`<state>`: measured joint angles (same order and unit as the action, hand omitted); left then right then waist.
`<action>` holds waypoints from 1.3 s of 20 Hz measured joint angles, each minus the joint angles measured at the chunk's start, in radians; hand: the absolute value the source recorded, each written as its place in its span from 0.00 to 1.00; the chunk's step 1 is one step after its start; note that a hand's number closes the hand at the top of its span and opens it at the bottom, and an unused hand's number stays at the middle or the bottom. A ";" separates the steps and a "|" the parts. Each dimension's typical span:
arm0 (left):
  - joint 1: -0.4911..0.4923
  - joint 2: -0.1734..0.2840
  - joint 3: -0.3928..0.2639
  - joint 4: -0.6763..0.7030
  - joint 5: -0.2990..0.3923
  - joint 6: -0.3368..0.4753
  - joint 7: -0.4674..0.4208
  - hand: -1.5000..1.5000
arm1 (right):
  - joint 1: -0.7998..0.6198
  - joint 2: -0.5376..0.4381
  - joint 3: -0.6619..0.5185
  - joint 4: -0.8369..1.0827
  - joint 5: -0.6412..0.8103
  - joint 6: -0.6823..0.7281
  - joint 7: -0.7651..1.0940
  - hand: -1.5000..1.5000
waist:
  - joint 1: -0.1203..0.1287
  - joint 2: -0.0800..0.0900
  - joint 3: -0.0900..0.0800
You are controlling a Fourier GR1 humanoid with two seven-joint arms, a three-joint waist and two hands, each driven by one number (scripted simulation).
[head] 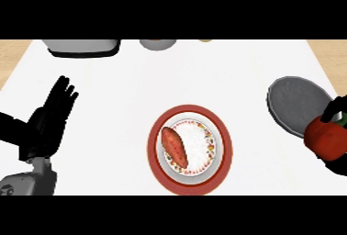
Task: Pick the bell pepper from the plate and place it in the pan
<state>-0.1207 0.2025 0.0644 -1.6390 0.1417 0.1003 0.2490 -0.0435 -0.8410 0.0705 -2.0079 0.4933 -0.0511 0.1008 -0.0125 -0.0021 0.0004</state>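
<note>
Black fingers of the right hand curl round the glossy red bell pepper, held at the view's right edge just over the near rim of the round grey pan. The left hand rests at the left edge, fingers straight and upright. Between them the red-rimmed white patterned plate carries an orange-red sweet potato, with bare white surface on both sides and behind

Bright, even light washes the white counter almost shadowless, with no glare, only faint soft shading beneath the plate and grey pan, while the round plate looks stretched taller than wide.
</note>
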 measured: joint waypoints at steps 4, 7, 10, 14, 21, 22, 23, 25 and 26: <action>-0.023 -0.005 0.000 0.014 -0.002 -0.008 -0.007 0.50 | -0.047 0.014 -0.102 0.191 -0.069 0.006 -0.140 1.00 | 0.011 0.003 0.000; -0.021 -0.006 -0.004 0.006 -0.006 -0.012 0.000 0.50 | -0.129 0.044 -0.122 0.376 -0.071 -0.005 -0.231 1.00 | 0.022 0.005 0.000; -0.047 -0.003 0.003 0.029 -0.006 -0.018 0.006 0.50 | -0.209 0.052 -0.149 0.563 -0.079 0.001 -0.352 1.00 | 0.026 0.007 0.000; -0.063 -0.014 -0.002 0.052 -0.016 -0.017 -0.008 0.50 | -0.303 0.096 -0.140 0.810 -0.049 -0.023 -0.522 1.00 | 0.033 0.009 0.001; -0.057 -0.024 -0.010 0.034 -0.024 -0.019 0.000 0.50 | -0.479 0.186 -0.114 1.210 0.043 -0.097 -0.742 1.00 | 0.041 0.010 0.001; -0.057 -0.026 -0.012 0.023 -0.025 -0.015 0.013 0.50 | -0.497 0.194 -0.114 1.262 0.060 -0.118 -0.765 1.00 | 0.041 0.010 0.001; -0.062 -0.026 -0.009 0.030 -0.024 -0.016 0.011 0.50 | -0.506 0.205 -0.106 1.302 0.085 -0.145 -0.771 1.00 | 0.041 0.010 0.001; -0.062 -0.026 -0.007 0.034 -0.024 -0.020 0.004 0.50 | -0.538 0.227 -0.110 1.388 0.098 -0.149 -0.749 0.00 | 0.045 0.012 0.001; -0.061 -0.021 -0.002 0.031 -0.017 -0.027 0.006 0.50 | -0.555 0.229 -0.117 1.427 0.099 -0.141 -0.729 0.00 | 0.047 0.013 0.002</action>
<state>-0.1814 0.1812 0.0623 -1.6081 0.1248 0.0736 0.2549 -0.5990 -0.6123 -0.0465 -0.5806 0.5925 -0.1916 -0.6277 0.0345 0.0108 0.0020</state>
